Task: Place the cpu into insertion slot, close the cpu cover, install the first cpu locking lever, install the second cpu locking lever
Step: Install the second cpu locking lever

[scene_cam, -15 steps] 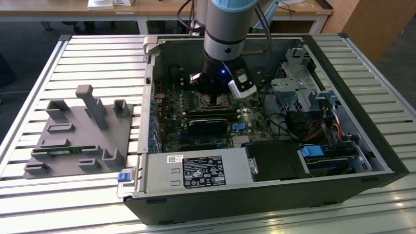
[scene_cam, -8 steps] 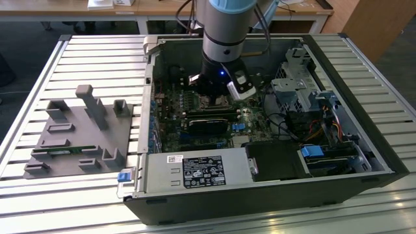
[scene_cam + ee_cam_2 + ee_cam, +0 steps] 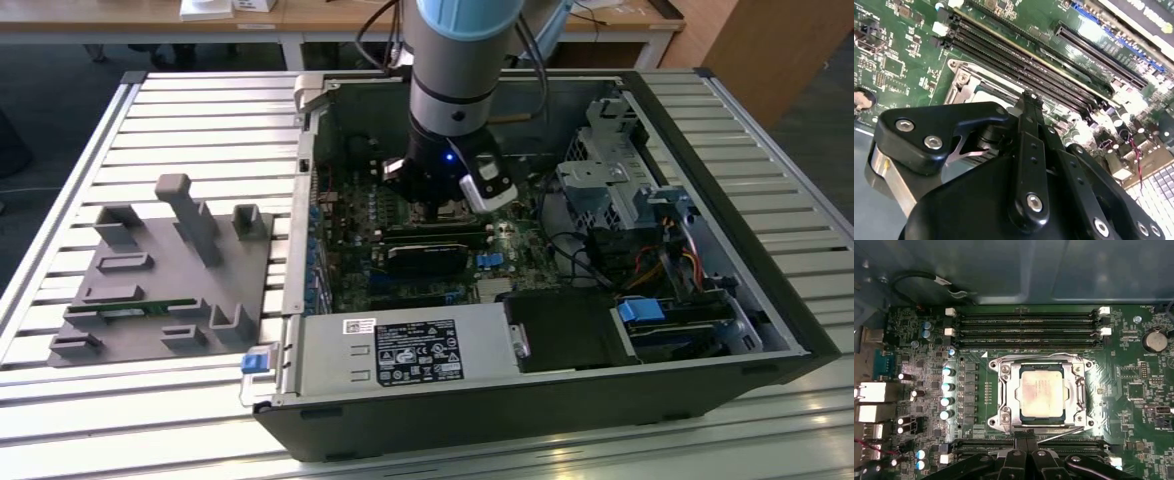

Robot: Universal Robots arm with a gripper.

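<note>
The cpu sits in the insertion slot under the closed cpu cover — the gripper hovers just beside the socket's edge, at a thin lever; its fingers are shut on nothing.

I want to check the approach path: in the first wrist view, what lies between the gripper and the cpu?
In the first wrist view, a thin silvery lever and the cpu cover frame's edge lie between the gripper and the cpu.
</note>
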